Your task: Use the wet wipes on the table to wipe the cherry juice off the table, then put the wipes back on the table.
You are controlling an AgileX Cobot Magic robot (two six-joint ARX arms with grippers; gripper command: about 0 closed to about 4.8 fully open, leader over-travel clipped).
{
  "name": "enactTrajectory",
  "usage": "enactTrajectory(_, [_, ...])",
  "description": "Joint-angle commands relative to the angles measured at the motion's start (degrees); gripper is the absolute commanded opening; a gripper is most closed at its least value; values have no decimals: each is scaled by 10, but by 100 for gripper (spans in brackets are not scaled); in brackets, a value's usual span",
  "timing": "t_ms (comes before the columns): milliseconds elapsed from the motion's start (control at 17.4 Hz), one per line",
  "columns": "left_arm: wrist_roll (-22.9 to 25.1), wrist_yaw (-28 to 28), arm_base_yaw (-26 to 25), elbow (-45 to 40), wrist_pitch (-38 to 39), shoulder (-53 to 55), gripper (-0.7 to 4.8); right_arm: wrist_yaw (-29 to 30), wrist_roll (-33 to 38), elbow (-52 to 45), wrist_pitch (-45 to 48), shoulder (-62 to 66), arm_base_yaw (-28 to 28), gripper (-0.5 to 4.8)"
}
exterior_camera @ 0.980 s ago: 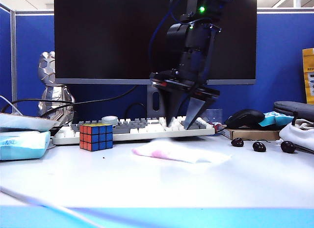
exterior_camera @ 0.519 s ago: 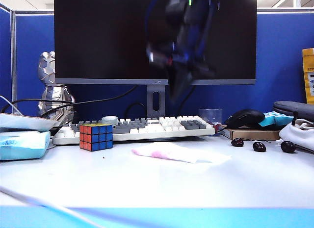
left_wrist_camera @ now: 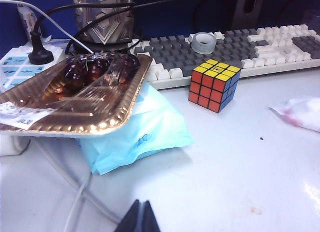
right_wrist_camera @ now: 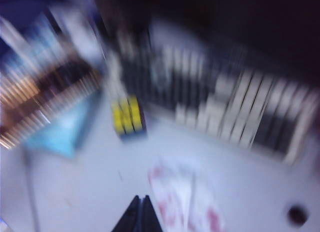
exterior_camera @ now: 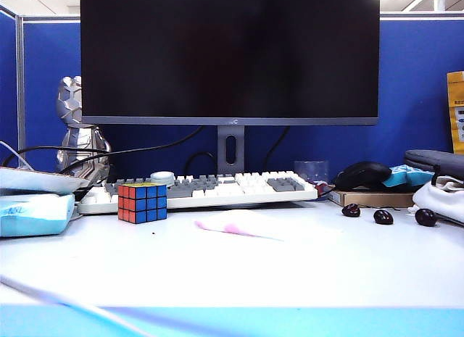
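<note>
From my station, the left hand (left_wrist_camera: 141, 216) sits nearest, fingers pressed together on nothing, low over the pale white-grey worktop (exterior_camera: 232, 268). The right hand (right_wrist_camera: 138, 214) is likewise pinched closed and empty, its view badly blurred, above the crumpled white wet wipe (exterior_camera: 243, 225) stained pink with cherry juice. The wipe lies flat mid-worktop; at its 10 o'clock stands the multicoloured puzzle cube (exterior_camera: 142, 201). Beyond runs the white-and-grey keyboard (exterior_camera: 199, 188).

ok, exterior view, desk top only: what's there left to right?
Blue wipes pack → Rubik's cube → stained wipe → three cherries. No gripper is in this view; both show shut in their wrist views: left, right.
</note>
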State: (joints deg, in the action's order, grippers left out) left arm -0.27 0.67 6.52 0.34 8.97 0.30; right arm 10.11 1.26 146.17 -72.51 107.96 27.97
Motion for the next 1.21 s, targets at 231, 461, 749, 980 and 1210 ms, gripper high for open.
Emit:
enactTrajectory(231, [-2, 2, -1, 0, 6, -2, -2, 0, 11, 30, -6, -192, 1, -6])
enactTrajectory(461, [-2, 2, -1, 0, 6, -2, -2, 1, 11, 29, -41, -316, 1, -6])
enactTrajectory(749, [-2, 2, -1, 0, 6, -2, -2, -1, 11, 24, -64, -470, 0, -6])
enactTrajectory(980, [-2, 2, -1, 0, 6, -2, -2, -133, -31, -157, -52, -593, 0, -6])
enactTrajectory(1210, [-2, 2, -1, 0, 6, -2, -2, -179, -52, -526, 182, -741, -23, -6])
